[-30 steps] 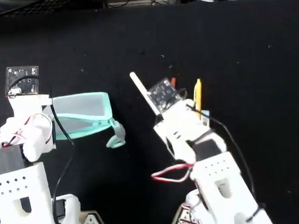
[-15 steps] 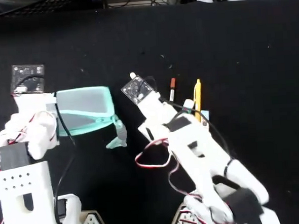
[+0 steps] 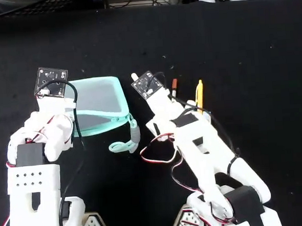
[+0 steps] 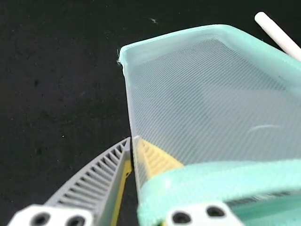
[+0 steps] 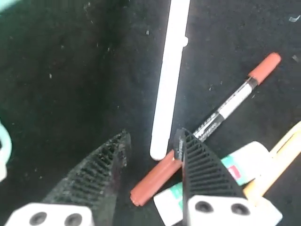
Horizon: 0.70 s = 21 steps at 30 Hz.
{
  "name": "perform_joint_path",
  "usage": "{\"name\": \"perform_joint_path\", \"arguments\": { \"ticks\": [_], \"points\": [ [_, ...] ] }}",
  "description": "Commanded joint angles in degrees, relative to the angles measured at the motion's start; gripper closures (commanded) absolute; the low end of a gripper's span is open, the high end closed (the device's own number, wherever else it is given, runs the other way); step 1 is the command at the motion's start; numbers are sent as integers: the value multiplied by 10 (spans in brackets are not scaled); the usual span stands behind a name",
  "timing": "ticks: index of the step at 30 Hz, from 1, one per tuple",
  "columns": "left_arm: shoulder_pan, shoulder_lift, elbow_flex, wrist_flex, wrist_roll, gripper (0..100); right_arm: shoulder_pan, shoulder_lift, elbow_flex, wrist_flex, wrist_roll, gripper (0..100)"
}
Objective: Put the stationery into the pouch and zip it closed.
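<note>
From above, my right arm [image 3: 193,136] covers most of the white stick [image 3: 134,77]; my left wrist view crops the pouch [image 4: 202,108]

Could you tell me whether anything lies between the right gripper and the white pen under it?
Nothing visible does: the right gripper is open directly over the end of the white pen. The red pen lies close beside it, partly under one finger, and might get caught too.

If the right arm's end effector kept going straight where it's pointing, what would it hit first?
Most likely the white stick: its near end lies between the fingers of the open right end effector. The red-capped pen crosses close by one finger, though depth is hard to judge.
</note>
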State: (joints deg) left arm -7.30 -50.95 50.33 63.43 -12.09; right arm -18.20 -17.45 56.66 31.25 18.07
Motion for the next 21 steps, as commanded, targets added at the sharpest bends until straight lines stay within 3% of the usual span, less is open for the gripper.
{"name": "perform_joint_path", "arguments": {
  "ticks": [1,8,12,15,21],
  "points": [
    [15,4,12,2,8,970,7,38,-22,-35,-3,828],
    [15,4,11,3,8,970,6,114,-72,-15,25,835],
    [15,4,11,2,8,970,7,115,-70,-19,20,974],
    [15,4,11,-1,8,970,8,113,-70,-14,19,985],
    [15,4,9,2,8,970,9,-3,-37,127,24,986]
  ]
}}
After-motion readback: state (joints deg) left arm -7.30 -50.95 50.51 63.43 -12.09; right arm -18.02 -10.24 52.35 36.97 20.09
